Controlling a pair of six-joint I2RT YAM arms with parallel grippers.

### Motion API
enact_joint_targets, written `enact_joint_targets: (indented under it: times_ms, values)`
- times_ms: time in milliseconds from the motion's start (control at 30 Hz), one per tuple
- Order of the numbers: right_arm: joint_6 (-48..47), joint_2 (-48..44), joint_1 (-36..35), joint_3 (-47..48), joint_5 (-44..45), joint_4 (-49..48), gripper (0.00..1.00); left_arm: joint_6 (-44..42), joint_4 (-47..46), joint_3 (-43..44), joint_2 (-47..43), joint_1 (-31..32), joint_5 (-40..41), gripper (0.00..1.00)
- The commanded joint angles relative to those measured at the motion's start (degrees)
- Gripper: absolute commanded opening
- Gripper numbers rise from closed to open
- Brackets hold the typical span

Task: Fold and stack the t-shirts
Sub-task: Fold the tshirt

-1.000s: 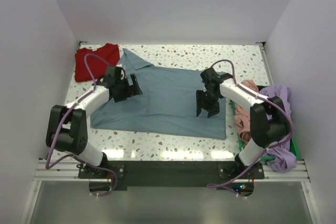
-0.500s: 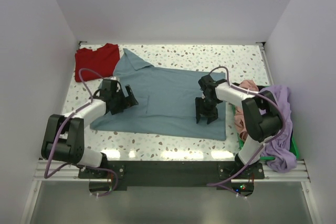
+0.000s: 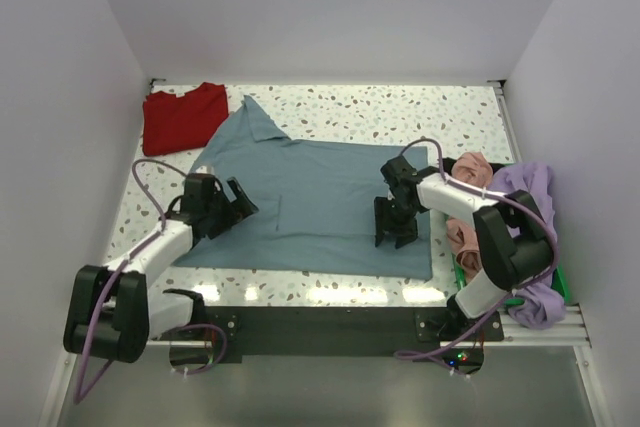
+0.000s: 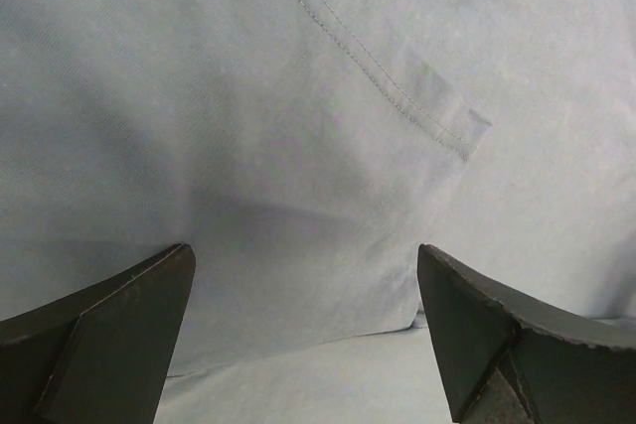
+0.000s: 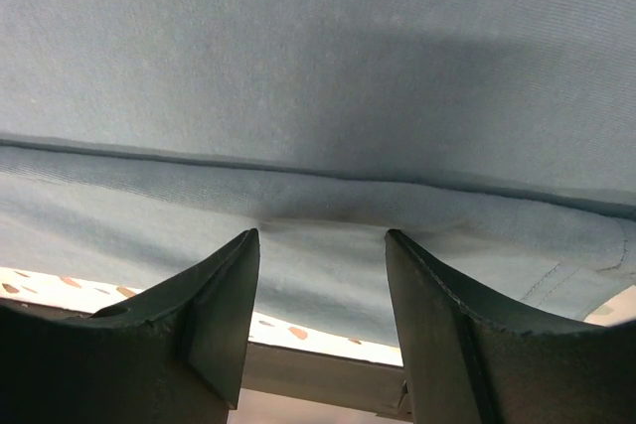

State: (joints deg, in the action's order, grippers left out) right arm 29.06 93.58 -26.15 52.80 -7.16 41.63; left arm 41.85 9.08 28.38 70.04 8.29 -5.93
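The slate-blue t-shirt [image 3: 320, 197] lies partly folded across the middle of the table, collar towards the far left. My left gripper [image 3: 238, 205] is open over its left side; in the left wrist view [image 4: 306, 275] blue cloth with a stitched hem fills the frame between the fingers. My right gripper [image 3: 395, 232] is open low over the shirt's near right part; the right wrist view [image 5: 320, 245] shows the shirt's near hem [image 5: 318, 196] between the fingers. A red t-shirt [image 3: 180, 117] lies at the far left corner. Salmon-pink [image 3: 465, 232] and lavender [image 3: 530, 197] shirts are heaped at the right.
A green basket rim [image 3: 458, 272] shows under the heap at the right edge. White walls close in the table on the left, back and right. The speckled tabletop [image 3: 400, 107] shows behind the blue shirt and along the near edge.
Both grippers have moved towards the near edge over the blue shirt, the left one also further left. The shirt's left side and near hem have shifted slightly.
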Motion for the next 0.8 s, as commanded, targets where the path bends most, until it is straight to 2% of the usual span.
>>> enact_joint_targets:
  times_ms: [0,167,333,567,767]
  values:
    - [1.09,-0.06,-0.57,-4.54,1.36,0.03,0.58,3.85,10.95,-4.20,-3.85,-0.38,3.73,1.00]
    - [1.70,-1.64,-1.44,-5.16,1.88,1.44,0.58,5.18,14.90,-5.35,-11.14,-0.38,4.26,1.00]
    - [1.53,-4.62,-2.41,-1.91,1.88,4.42,0.58,4.91,16.58,-3.43,-14.40,-0.38,3.56,1.00]
    - [0.82,-7.10,-2.41,6.87,3.82,10.23,0.58,-0.61,13.69,6.40,-8.54,-0.38,2.60,1.00]
    - [0.30,-3.85,-2.50,8.82,3.64,5.94,0.59,-3.78,6.40,8.80,-0.72,-0.38,-1.87,1.00]
